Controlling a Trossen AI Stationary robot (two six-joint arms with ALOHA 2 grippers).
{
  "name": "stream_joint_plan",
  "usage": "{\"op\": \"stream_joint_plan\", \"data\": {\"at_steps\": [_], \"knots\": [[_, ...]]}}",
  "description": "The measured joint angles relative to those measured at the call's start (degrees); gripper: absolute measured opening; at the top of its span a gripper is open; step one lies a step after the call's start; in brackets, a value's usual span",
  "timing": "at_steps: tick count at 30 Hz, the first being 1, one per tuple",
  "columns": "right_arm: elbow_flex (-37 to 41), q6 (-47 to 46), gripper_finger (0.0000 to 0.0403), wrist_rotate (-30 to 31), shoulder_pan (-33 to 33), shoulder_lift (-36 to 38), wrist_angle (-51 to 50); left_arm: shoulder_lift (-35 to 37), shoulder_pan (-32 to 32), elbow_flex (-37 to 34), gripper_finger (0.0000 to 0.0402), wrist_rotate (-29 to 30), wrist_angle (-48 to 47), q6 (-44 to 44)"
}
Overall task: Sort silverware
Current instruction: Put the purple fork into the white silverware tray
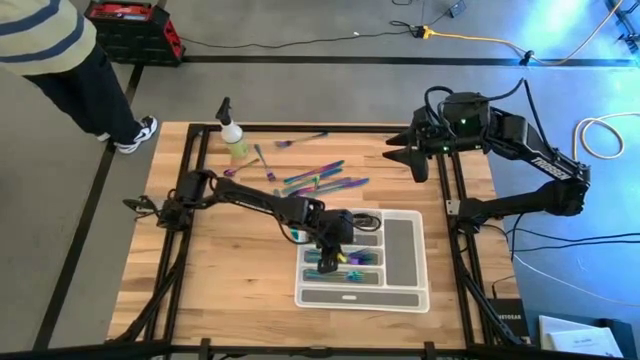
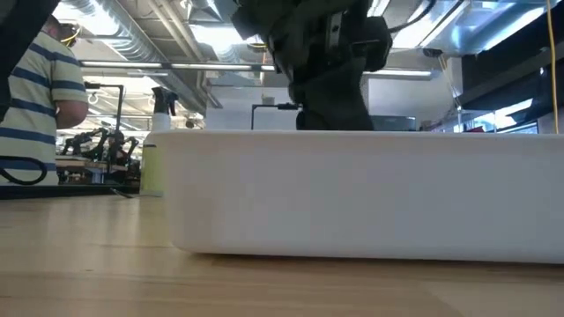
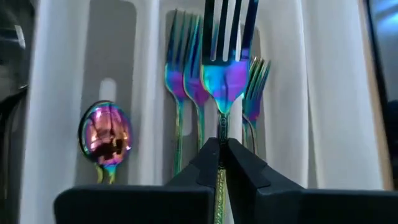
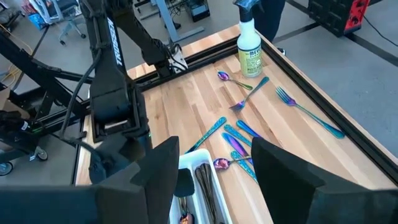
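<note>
My left gripper (image 3: 221,155) is shut on an iridescent fork (image 3: 225,68), over the white compartment tray (image 1: 405,250). In the high view this gripper (image 1: 335,240) is at the tray's left part. Below the held fork, other forks (image 3: 185,81) lie in one compartment. A spoon (image 3: 104,134) lies in the neighbouring one. Several loose pieces of silverware (image 1: 322,180) lie on the wood beyond the tray. My right gripper (image 4: 214,168) is open and holds nothing. It hangs raised at the table's far right (image 1: 410,155). My left gripper pinches the fork's handle (image 3: 221,127) between its two fingers, a little behind the neck. The fingers slant down from the table's left and lie along the fork. The tines point on ahead, over the forks in the compartment. Whether the fork touches them, I cannot tell.
A yellow-green spray bottle (image 1: 233,135) stands at the far left of the table. In the low view the tray's near wall (image 2: 352,194) hides what is inside. A person (image 1: 60,60) stands beyond the far left corner. Bare wood lies left of the tray.
</note>
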State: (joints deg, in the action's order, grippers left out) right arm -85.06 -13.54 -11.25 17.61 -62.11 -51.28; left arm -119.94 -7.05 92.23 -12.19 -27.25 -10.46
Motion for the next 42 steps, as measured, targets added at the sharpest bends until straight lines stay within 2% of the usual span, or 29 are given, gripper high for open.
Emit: {"op": "stream_joint_plan", "data": {"at_steps": [6, 9, 12, 19, 22, 25, 27, 31, 37, 40, 42], "knots": [[0.00, -0.04, 0.0186, -0.15, 0.00, 0.00, -0.18, -1.98, -0.99, 0.00, 0.0000, 0.57, -0.07, 1.51], [0.00, -0.13, 0.0186, -1.10, 0.00, 0.00, -0.46, -1.98, -1.21, 0.01, 0.0002, 2.65, 1.42, 1.74], [0.00, -0.43, 0.0186, -1.95, -0.01, 0.00, -1.00, -1.95, -1.49, 0.02, 0.0019, 5.75, 1.71, 1.93], [0.00, -1.40, 0.0186, -3.37, 0.00, 0.00, -1.37, -1.93, -1.49, 0.02, 0.0068, 6.59, 2.38, 1.65], [0.00, -1.42, 0.0186, -4.04, 0.00, 0.00, -1.55, -1.35, -0.98, 0.34, 0.0081, 7.91, 1.33, -1.61], [0.00, -1.40, 0.0186, -4.26, 0.00, 0.00, -2.74, 0.66, 0.78, 1.80, 0.0091, 9.60, -0.74, -8.98], [0.00, -1.18, 0.0186, -2.36, -0.01, 0.00, -4.43, 3.17, 1.98, 2.41, 0.0096, 11.69, -1.15, -11.72], [0.00, -1.00, 0.0186, 2.76, 0.00, 0.00, -8.87, 9.70, 3.69, 2.62, 0.0098, 20.72, -2.23, -12.02], [0.04, -1.95, 0.0186, 5.73, 0.04, -0.02, -11.76, 15.78, 10.47, 1.30, 0.0098, 28.12, -14.98, -12.39], [0.63, -3.45, 0.0186, 5.96, 0.00, 0.00, -11.56, 16.48, 14.90, 0.31, 0.0098, 28.26, -19.72, -10.36], [1.23, -4.14, 0.0186, 6.08, 0.00, -0.02, -11.32, 16.74, 18.16, 0.24, 0.0098, 22.62, -21.81, -0.51]]}}
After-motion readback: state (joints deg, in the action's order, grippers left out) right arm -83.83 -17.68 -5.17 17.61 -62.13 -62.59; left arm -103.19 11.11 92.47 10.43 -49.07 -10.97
